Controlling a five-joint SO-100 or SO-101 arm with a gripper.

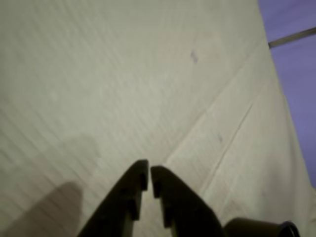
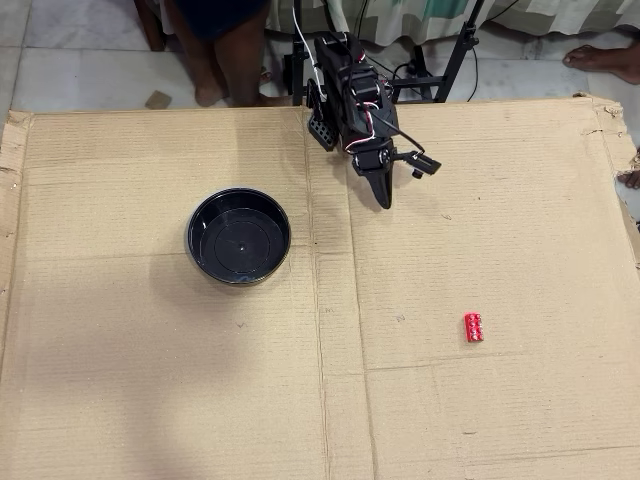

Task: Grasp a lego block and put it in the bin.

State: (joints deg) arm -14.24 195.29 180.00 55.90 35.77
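Observation:
The red lego block (image 2: pixel 474 327) lies on the cardboard at the lower right of the overhead view, far from the arm. The black bin (image 2: pixel 238 235) stands left of centre, empty. My gripper (image 2: pixel 384 195) hangs over the cardboard near the back edge, right of the bin, pointing down. In the wrist view its two dark fingers (image 1: pixel 149 177) are nearly together with only a thin slit between them and hold nothing. Part of the bin shows at the lower right of the wrist view, but not the block.
A large cardboard sheet (image 2: pixel 150 380) covers the work area, with a seam running down its middle. A person's legs (image 2: pixel 215 50) and stand poles (image 2: pixel 460 45) are behind the back edge. A foot (image 2: pixel 605 55) is at the top right.

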